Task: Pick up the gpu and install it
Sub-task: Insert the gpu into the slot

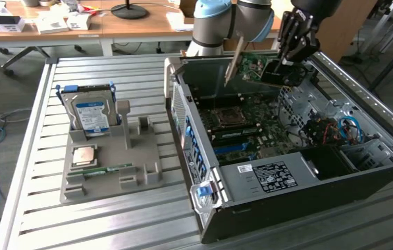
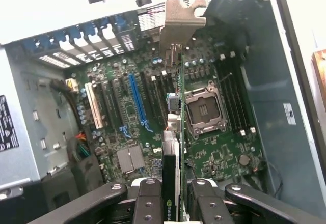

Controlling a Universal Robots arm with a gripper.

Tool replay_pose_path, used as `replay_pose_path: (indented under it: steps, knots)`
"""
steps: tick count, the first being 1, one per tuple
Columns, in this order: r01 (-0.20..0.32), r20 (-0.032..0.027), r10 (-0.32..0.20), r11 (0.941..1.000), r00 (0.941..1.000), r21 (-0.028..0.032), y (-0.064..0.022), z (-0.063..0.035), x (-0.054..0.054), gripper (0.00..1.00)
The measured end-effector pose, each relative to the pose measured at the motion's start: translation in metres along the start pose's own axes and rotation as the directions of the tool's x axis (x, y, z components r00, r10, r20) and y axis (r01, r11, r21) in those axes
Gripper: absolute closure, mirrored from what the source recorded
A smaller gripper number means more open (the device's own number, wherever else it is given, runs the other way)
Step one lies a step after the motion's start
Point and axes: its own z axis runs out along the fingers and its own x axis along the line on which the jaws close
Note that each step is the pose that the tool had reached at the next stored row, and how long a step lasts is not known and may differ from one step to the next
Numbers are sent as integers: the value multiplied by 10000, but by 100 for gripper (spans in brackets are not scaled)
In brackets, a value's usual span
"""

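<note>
The gpu (image 1: 254, 67), a thin dark-green board with a silver end bracket (image 1: 233, 65), hangs tilted in the air above the open computer case (image 1: 266, 177). My gripper (image 1: 281, 62) is shut on its end away from the bracket. In the wrist view the gpu (image 2: 177, 132) shows edge-on, clamped between my two black fingers (image 2: 147, 196), with its bracket (image 2: 178, 18) toward the case's rear slot openings. Below it lies the green motherboard (image 2: 132, 112), with a long blue slot (image 2: 136, 102), a white slot (image 2: 91, 104) and a bare processor socket (image 2: 204, 109). The card stands clear of the board, touching no slot.
On the exterior view's left, a grey parts tray (image 1: 137, 151) holds a blue-labelled hard drive (image 1: 92, 115), a square processor chip (image 1: 85, 155) and a narrow green memory stick (image 1: 106, 170). Tray and case rest on a slatted metal table (image 1: 36, 208). Case walls ring the motherboard.
</note>
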Motion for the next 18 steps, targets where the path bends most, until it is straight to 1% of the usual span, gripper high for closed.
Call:
replay_pose_path:
  steps: [4,8,12,15,18]
  knots:
    - [593,-44,-593,9982,9982,-15,0,0,0,74]
    - [1204,-88,-1204,9927,9927,-33,0,1,0,74]
    - [1787,-130,-1787,9839,9838,-53,0,1,0,74]
    - [2120,-152,-2121,9773,9771,-65,0,1,0,74]
    - [2497,-178,-2498,9683,9681,-81,0,1,0,74]
